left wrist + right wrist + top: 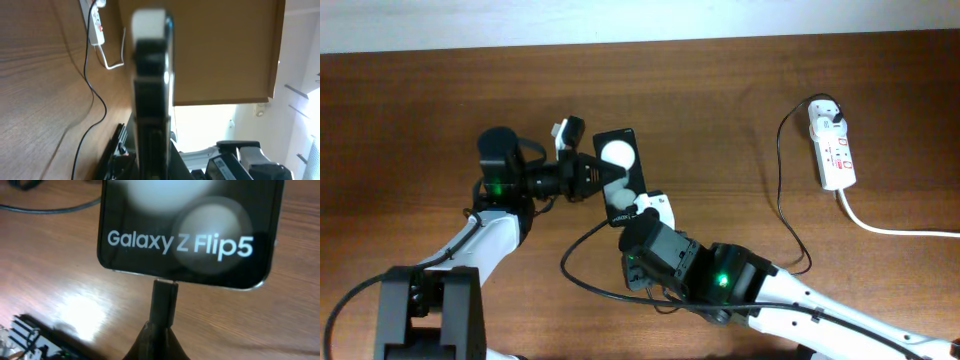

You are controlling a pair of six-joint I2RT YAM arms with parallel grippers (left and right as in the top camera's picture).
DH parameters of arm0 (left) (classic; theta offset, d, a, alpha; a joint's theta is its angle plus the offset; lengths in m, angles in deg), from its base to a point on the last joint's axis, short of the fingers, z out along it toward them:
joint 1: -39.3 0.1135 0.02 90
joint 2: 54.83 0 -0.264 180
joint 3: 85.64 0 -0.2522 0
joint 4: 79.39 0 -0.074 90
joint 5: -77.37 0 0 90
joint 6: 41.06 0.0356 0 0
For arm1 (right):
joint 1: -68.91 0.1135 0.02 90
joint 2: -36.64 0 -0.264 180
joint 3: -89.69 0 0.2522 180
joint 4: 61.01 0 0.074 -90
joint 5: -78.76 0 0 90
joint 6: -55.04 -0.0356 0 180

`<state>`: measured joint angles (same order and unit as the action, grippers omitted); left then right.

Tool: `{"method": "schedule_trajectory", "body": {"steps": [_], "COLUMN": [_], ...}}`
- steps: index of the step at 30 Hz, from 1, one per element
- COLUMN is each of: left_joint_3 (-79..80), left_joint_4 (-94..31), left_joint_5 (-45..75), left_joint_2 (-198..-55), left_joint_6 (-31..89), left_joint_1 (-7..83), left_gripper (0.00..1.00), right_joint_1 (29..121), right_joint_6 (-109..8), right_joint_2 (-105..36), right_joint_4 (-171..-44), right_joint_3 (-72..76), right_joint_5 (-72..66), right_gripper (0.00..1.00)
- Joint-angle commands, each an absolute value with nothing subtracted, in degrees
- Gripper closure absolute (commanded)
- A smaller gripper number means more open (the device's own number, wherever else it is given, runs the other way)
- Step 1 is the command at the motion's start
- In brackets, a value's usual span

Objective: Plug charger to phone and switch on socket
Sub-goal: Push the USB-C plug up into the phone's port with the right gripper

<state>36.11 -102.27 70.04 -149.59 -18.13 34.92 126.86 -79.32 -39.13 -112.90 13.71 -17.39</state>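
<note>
Brown wood-grain table (410, 110), bright room (300, 75) beyond

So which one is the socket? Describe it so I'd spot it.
Follow the wooden table to its right end in the overhead view. There lies the socket, a white oblong strip with small red marks and a thick white cord trailing off right. Its neighbours are thin black cable and, mid-table, a black phone; it alone is a white bar.
</note>
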Motion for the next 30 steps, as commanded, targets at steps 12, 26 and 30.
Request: {"method": "schedule_trajectory", "body": {"steps": [12, 26, 30], "left_joint_3": [35.7, 35.7, 35.7], "left_joint_4": [-102.5, -101.6, -86.7], "left_joint_5": [76.6, 62.2, 49.1], "left_joint_2": [-149.7, -149.7, -149.7], "left_joint_6": [-16.9, -6.3, 4.9], "left_joint_1": [29.6, 29.6, 28.8], "left_gripper": [1.00, 1.00, 0.98], "right_joint_1": [123.5, 123.5, 123.5], "right_joint_6": [-77.2, -77.2, -77.2], "right_joint_2": [-37.6, -24.7, -15.3], "right_joint_4": [-102.0, -120.7, -128.4], "right_joint_3": [13.1, 13.1, 13.1], "right_joint_5": [-20.7, -19.8, -24.6], "right_gripper": [0.96, 0.34, 0.18]}}
